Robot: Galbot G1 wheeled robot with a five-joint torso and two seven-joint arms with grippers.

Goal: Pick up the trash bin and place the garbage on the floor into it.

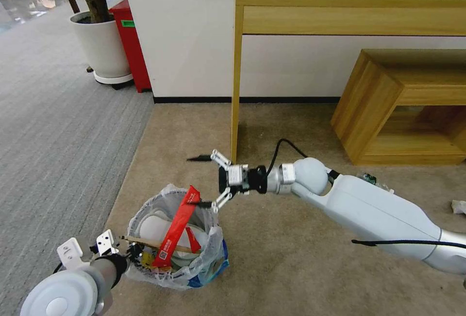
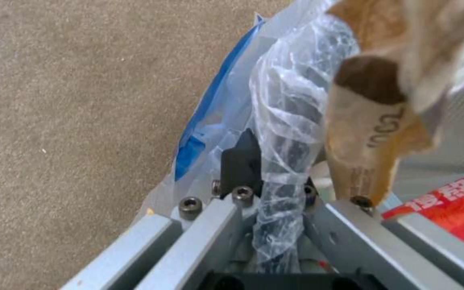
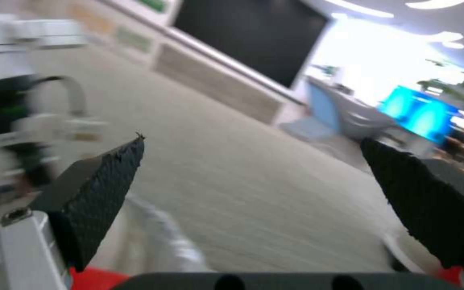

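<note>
The trash bin (image 1: 174,257), lined with a crinkly plastic bag with a blue patch, stands on the beige floor (image 1: 291,257). It holds white slippers (image 1: 155,226), a red wrapper (image 1: 177,226) and a thin wooden stick (image 1: 150,243). My left gripper (image 1: 132,254) is shut on the bin's left rim. In the left wrist view the left gripper (image 2: 267,173) pinches the bag (image 2: 286,121) next to a brown paper scrap (image 2: 377,121). My right gripper (image 1: 201,181) is open and empty just above the bin's far rim, and its pads (image 3: 103,193) stand wide apart. A white tissue (image 1: 458,206) lies at far right.
A wooden desk leg (image 1: 236,83) stands just behind my right gripper, with a low wooden cabinet (image 1: 403,107) to its right. A potted plant (image 1: 99,39) and a red box (image 1: 128,44) stand at the back left. Grey ribbed carpet (image 1: 48,136) runs along the left.
</note>
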